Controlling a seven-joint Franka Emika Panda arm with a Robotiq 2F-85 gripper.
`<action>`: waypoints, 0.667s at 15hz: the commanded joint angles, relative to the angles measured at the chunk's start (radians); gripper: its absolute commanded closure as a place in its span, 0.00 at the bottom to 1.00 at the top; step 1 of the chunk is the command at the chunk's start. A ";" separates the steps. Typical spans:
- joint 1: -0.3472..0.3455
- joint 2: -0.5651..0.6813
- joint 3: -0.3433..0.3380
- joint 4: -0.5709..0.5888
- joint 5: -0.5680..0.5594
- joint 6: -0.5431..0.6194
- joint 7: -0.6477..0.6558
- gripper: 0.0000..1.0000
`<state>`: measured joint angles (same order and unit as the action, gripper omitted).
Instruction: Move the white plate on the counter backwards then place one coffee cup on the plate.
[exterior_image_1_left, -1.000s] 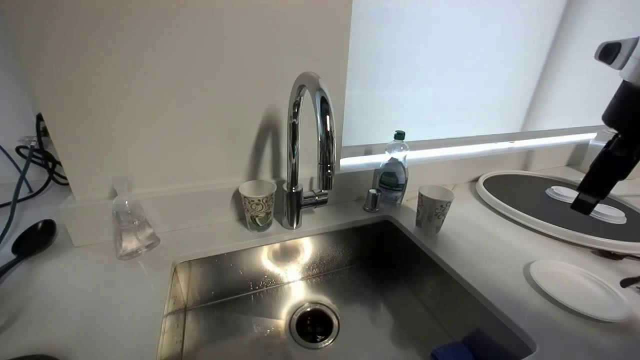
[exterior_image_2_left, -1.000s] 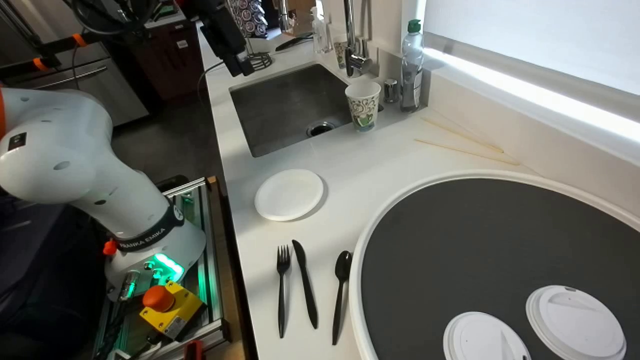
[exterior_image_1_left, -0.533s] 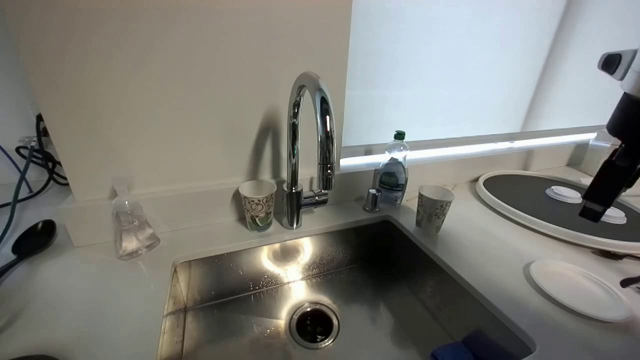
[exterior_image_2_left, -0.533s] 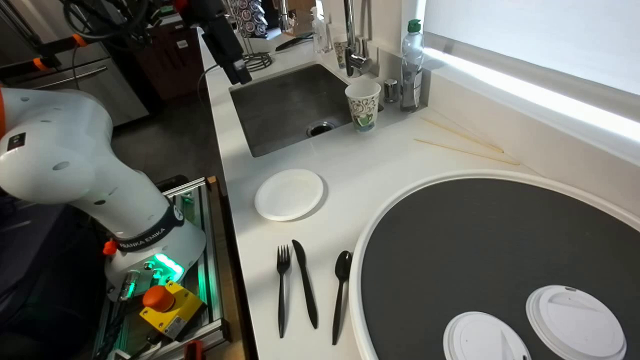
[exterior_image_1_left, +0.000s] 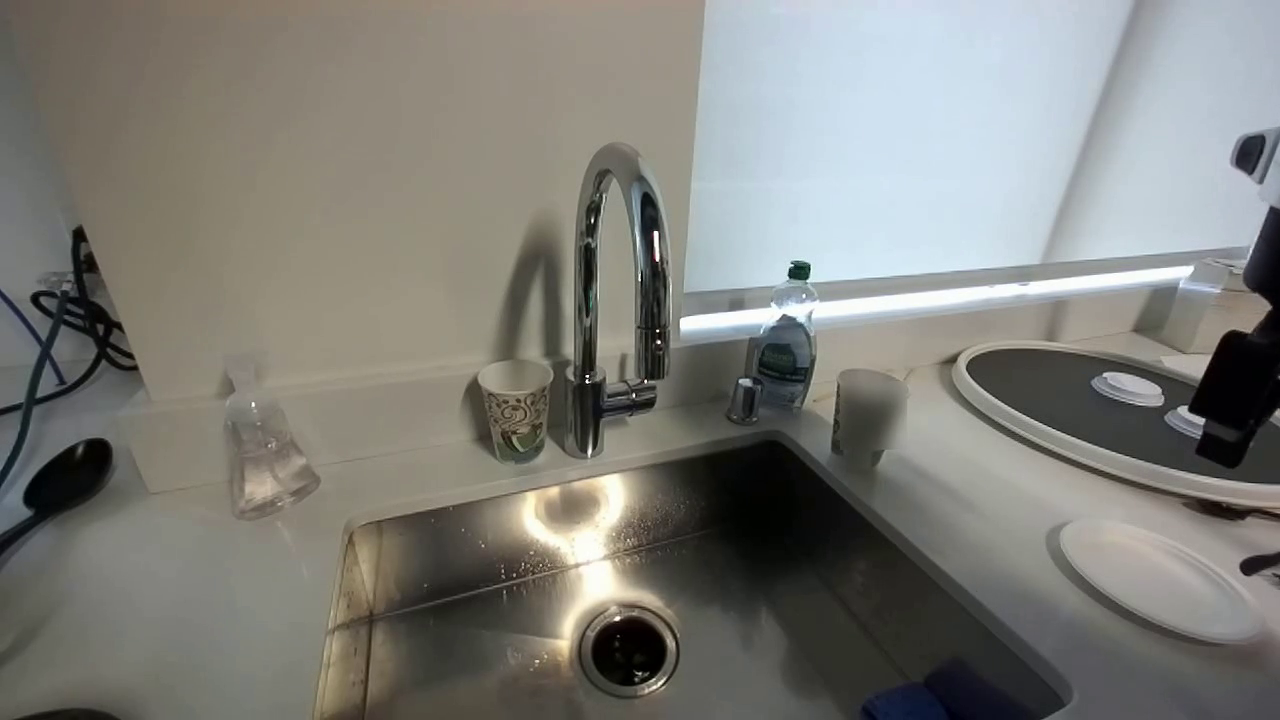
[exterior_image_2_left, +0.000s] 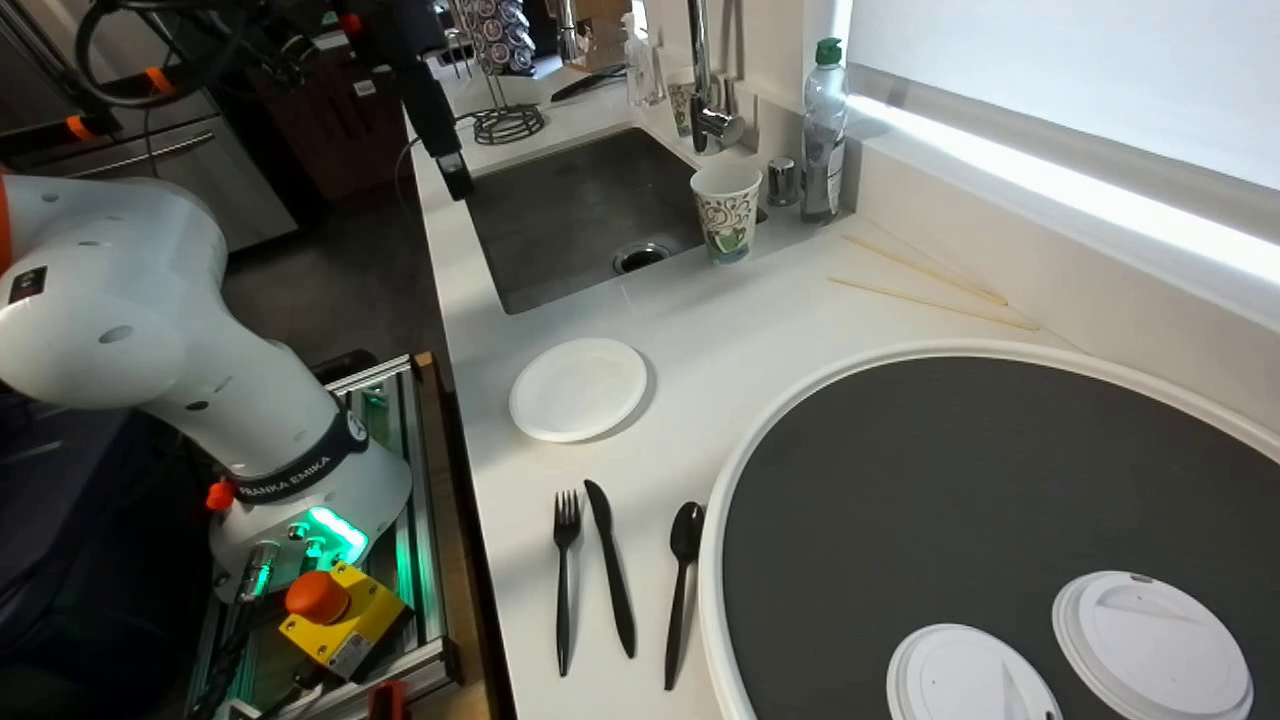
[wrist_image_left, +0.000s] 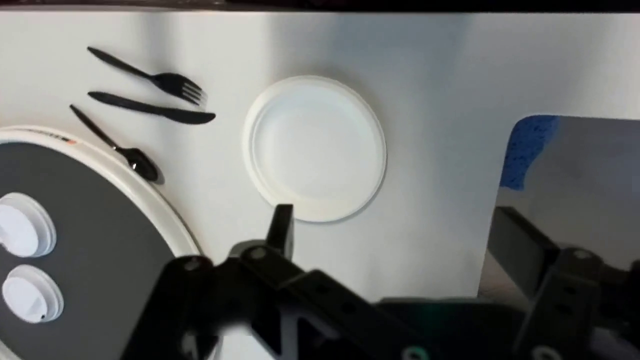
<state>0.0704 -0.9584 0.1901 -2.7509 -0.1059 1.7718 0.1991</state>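
- Robotiq gripper (wrist_image_left: 395, 225): fingers (wrist_image_left: 281, 231) wide apart, nothing held; the gap runs nine to three o'clock in the wrist view
- Panda arm (exterior_image_2_left: 170, 300): sole arm, no choice of side
- White plate (wrist_image_left: 316, 148): round, shallow, rimmed; flat on the counter (exterior_image_2_left: 700, 320); no long axis
- Governing relation: from the middle of the gap, plate between ten and eleven o'clock in the wrist view; in an exterior view, plate (exterior_image_2_left: 578, 390) at about five o'clock from the fingertips
- Clearance: the nine o'clock finger overlaps the plate's seven o'clock rim by line of sight in the wrist view; gripper and plate apart in both exterior views
- Coming move, judged: plate first, by a shift toward ten or eleven o'clock of the wrist view and a descent to the rim; which way counts as backwards is unmarked
- Black fork (wrist_image_left: 171, 84), black knife (wrist_image_left: 152, 108), black spoon (wrist_image_left: 142, 162): from nine to ten o'clock of the plate in the wrist view, apart from it
- Paper coffee cup (exterior_image_2_left: 727, 210), patterned: upright just beside the sink (exterior_image_2_left: 570, 210), between one and two o'clock of the plate in an exterior view; likelier cup for the later step, being nearer
- Second paper cup (exterior_image_1_left: 516, 410): upright, beside the faucet (exterior_image_1_left: 590, 300)
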 joint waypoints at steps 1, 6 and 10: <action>-0.020 0.004 -0.084 0.001 0.095 -0.036 0.019 0.00; -0.057 0.007 -0.112 0.002 0.121 -0.011 0.006 0.00; -0.073 0.013 -0.122 0.002 0.130 -0.011 0.007 0.00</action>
<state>0.0096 -0.9456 0.0592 -2.7509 0.0171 1.7624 0.2142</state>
